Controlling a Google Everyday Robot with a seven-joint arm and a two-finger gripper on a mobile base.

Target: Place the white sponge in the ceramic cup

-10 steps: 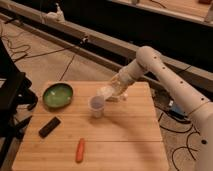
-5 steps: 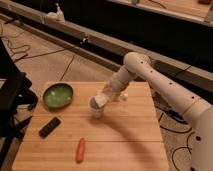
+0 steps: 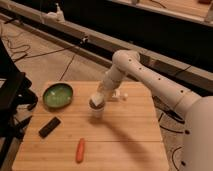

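Gripper (image 3: 98, 96) directly over small plain white ceramic cup (image 3: 97, 110) | finger state: cannot tell | cup on wooden table (image 3: 125, 135), right of green bowl (image 3: 58, 95)

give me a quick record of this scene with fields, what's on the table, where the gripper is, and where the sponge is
surface: wooden table
gripper: gripper directly above the ceramic cup, near the table's middle
white sponge: white sponge at the gripper's tip, right over the cup's mouth; whether it is released cannot be told
green bowl: green bowl, left rear of the table
black object: black object, flat, front left
carrot: carrot, near the front edge
small white items: small white items behind the arm
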